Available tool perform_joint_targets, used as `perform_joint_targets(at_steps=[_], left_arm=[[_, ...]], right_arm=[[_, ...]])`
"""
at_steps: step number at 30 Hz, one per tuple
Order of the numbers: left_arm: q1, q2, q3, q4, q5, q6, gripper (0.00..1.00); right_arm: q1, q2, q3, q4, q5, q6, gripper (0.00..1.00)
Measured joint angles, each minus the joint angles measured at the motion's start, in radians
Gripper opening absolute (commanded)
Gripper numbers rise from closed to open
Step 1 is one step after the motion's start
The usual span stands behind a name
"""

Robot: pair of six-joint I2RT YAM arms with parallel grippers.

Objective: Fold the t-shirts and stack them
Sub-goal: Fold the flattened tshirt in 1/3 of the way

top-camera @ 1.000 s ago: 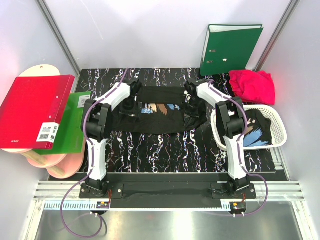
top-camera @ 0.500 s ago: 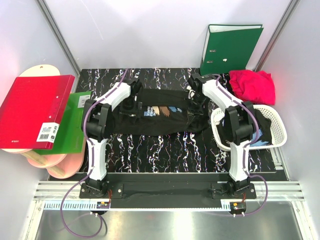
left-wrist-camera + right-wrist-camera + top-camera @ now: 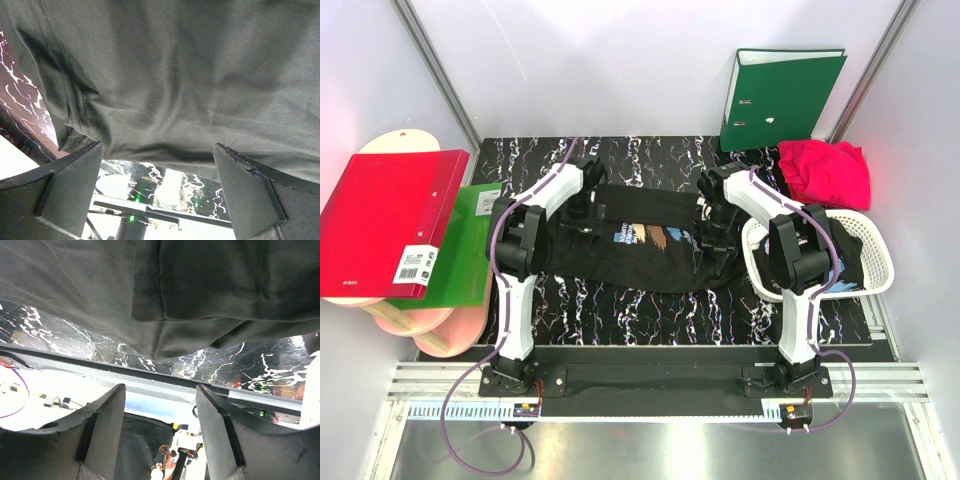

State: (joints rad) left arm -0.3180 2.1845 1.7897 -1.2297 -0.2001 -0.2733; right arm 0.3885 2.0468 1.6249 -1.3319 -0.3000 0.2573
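Black t-shirt (image 3: 640, 245) spread out just left of the white basket (image 3: 885, 272), an open-fingered gripper at each end.

The left gripper (image 3: 582, 208) sits at the shirt end farthest from the basket and the right gripper (image 3: 713, 222) at the end nearest it. In both wrist views the fingers (image 3: 70, 185) (image 3: 105, 425) stand spread, with cloth beyond the tips and nothing pinched. The shirt looks light, limp and quick to sag or bunch, so it is probably best taken by a hem or shoulder seam at both ends. A pink t-shirt (image 3: 825, 170) lies behind the basket.

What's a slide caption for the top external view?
Left gripper and right gripper at opposite ends of a black printed t-shirt on the marbled table.
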Motion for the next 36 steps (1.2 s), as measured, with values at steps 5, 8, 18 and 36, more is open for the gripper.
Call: perform_joint_targets(at_steps=[5,8,18,36], left_arm=[[0.0,0.032,0.049,-0.01,0.014,0.005,0.88],[0.0,0.071,0.098,-0.028,0.026,0.002,0.0],[0.0,0.113,0.186,-0.058,0.047,0.007,0.0],[0.013,0.0,0.14,0.032,0.11,-0.001,0.45]], right_arm=[[0.0,0.021,0.003,0.0,0.034,-0.006,0.33],[0.0,0.123,0.036,-0.007,0.074,-0.012,0.0],[0.001,0.223,0.209,-0.006,0.126,0.0,0.04],[0.002,0.013,0.327,-0.024,0.029,-0.022,0.81]])
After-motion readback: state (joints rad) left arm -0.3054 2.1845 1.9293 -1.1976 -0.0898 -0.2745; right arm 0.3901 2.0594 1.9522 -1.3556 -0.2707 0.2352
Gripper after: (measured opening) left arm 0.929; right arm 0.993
